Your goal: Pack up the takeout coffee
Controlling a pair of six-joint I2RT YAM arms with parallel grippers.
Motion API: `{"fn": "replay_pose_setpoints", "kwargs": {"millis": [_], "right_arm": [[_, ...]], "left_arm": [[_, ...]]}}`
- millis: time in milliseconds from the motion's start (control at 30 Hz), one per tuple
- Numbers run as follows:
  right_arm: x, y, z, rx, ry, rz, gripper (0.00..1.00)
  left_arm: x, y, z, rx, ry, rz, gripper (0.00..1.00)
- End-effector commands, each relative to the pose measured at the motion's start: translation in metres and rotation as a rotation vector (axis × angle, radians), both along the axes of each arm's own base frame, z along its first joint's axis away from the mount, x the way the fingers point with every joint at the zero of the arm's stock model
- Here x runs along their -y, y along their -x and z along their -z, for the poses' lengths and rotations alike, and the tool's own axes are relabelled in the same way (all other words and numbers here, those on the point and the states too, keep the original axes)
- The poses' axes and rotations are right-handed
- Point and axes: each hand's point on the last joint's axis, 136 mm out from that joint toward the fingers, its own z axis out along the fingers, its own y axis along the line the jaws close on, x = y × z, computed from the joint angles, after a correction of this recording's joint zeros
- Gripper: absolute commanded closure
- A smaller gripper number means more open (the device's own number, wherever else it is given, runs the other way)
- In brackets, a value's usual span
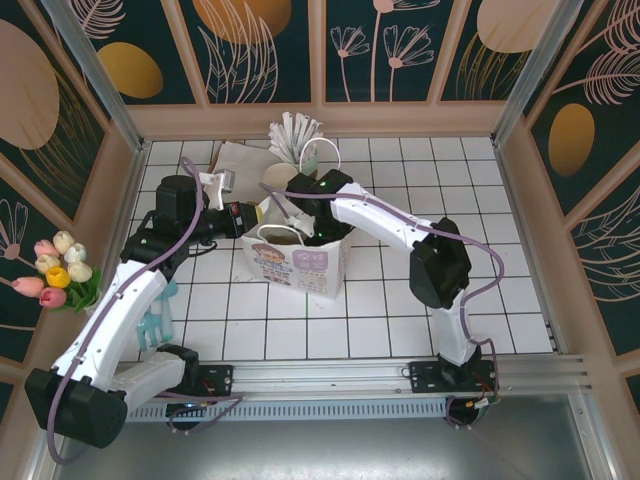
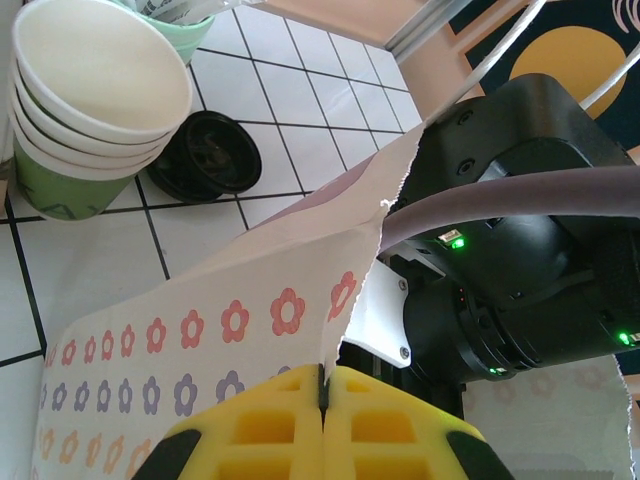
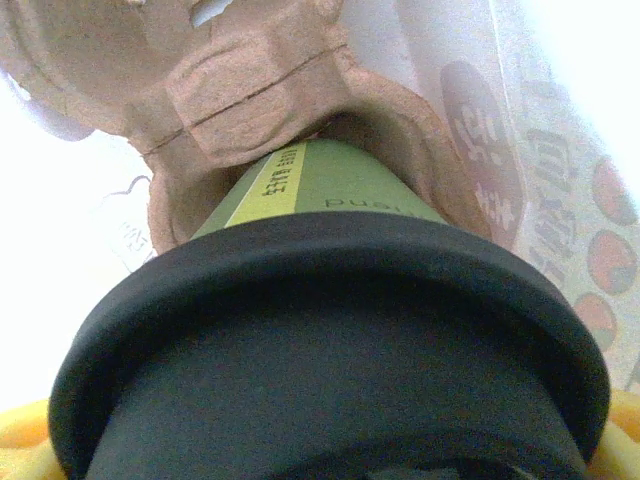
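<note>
Right gripper (image 3: 320,450): yellow fingers (image 3: 20,445) spread wide, clamped on black round lid of small dark green paper takeout coffee cup (image 3: 330,185). Far end of cup tucked into recess of brown moulded pulp carrier (image 3: 230,90), both inside white paper bag with printed flowers (image 1: 300,268). Left gripper (image 2: 322,395): yellow jaws pressed together, pinching serrated top edge of same bag. Left wrist view, from that gripper: stack of green paper cups with white insides (image 2: 90,110) at ten o'clock; loose black plastic lid (image 2: 205,155) at eleven o'clock, flat on white tiled table (image 2: 300,110), just beside stack. Overhead view, from bag: pale mint holder of white-wrapped straws (image 1: 298,138) at twelve o'clock; bunch of pink and cream tulips (image 1: 58,270) at nine o'clock, well apart.
</note>
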Motion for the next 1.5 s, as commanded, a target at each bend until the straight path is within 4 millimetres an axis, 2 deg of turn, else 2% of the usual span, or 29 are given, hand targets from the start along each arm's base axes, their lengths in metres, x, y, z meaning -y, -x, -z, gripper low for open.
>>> {"fn": "replay_pose_setpoints", "kwargs": {"millis": [0, 1467], "right_arm": [[0.018, 0.000, 0.025, -0.059, 0.072, 0.033, 0.74], [0.030, 0.002, 0.064, -0.097, 0.076, 0.045, 0.74]], "left_arm": [[0.003, 0.002, -0.015, 0.044, 0.012, 0.020, 1.00], [0.007, -0.004, -0.009, 0.020, 0.025, 0.029, 1.00]]}}
